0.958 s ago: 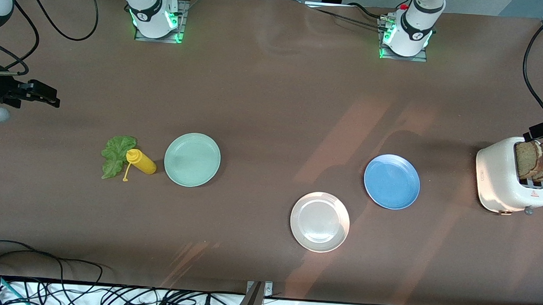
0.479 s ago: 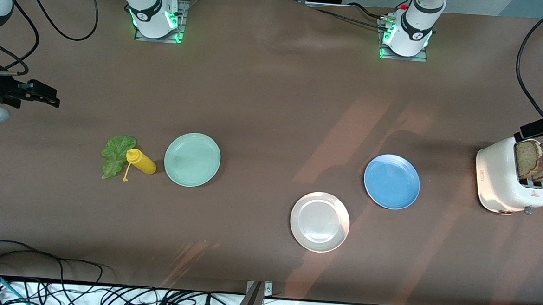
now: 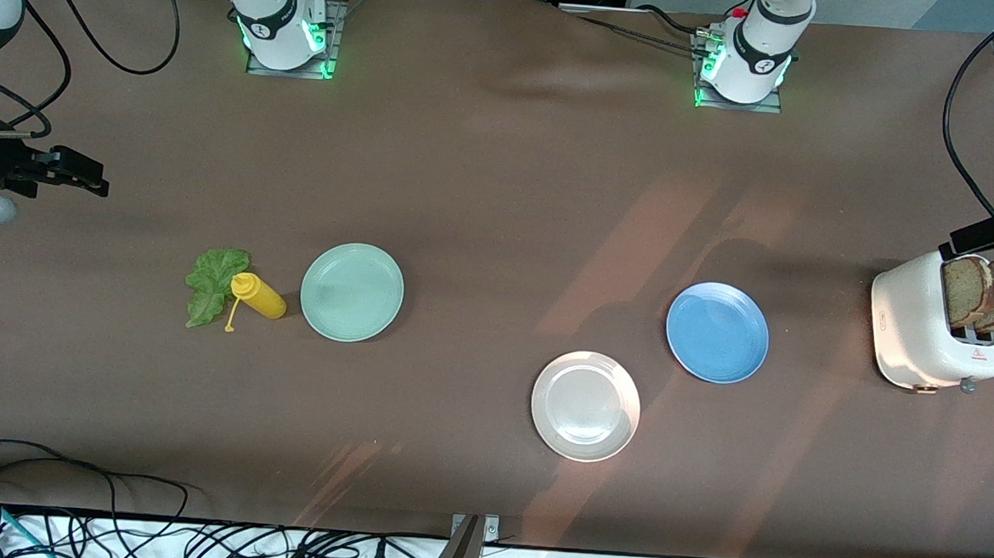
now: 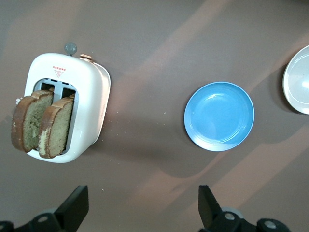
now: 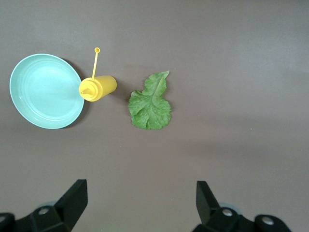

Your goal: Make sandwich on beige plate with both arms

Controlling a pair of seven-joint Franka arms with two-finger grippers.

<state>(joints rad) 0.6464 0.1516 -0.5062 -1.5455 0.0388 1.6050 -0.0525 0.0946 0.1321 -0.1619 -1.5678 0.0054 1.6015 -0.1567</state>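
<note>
With both the left gripper [image 4: 140,208] and right gripper [image 5: 140,205] wide and empty, I judged the toaster's [image 3: 920,331] twelve-o'clock-pointing bread slices [image 3: 981,293] light, crumbly, best pinched across their crusts.

Left tool [image 4: 140,212] hung over the table [image 3: 502,186] just beside the toaster [image 3: 928,331], two bread slices [image 3: 981,294] in its slots. Right tool [image 5: 137,208] hung over the table near the lettuce leaf [image 3: 212,285]; bottle [image 3: 260,295] between leaf and nearest plate [image 3: 352,292].
</note>
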